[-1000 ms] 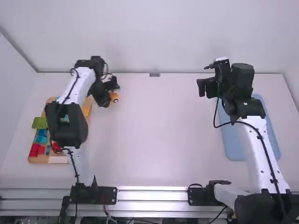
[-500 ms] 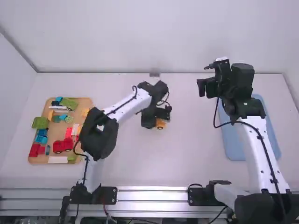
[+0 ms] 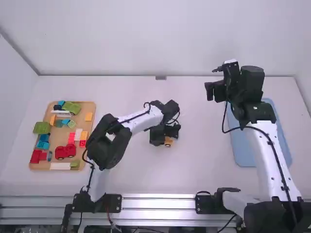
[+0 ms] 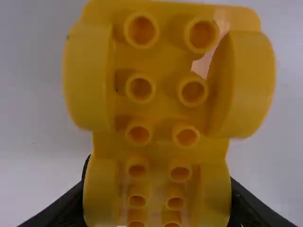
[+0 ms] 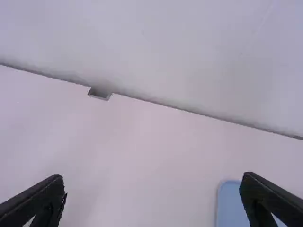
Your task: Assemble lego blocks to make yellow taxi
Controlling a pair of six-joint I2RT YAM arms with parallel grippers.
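Yellow plastic wheeled base [image 4: 161, 113] is pinched by the left claw [image 3: 172, 131], over the middle of the white tabletop [image 3: 194, 165]; contact with the tabletop can't be told. Hollow round studs and wheel arches on its top are seen in the left wrist view. Right claw [image 3: 213, 80] is held with its fingers spread wide, nothing gripped, near the far end of the flat light-blue rounded panel [image 3: 244, 145] at the right. Loose blocks are laid out on the tan wooden tray [image 3: 90, 105] at the left: red wheeled block [image 3: 65, 151] near the near edge, white flat plate [image 3: 60, 166] along that edge, orange block [image 3: 89, 116] by the right edge. Green chunky block [image 3: 42, 127] is placed at the tray's left edge.
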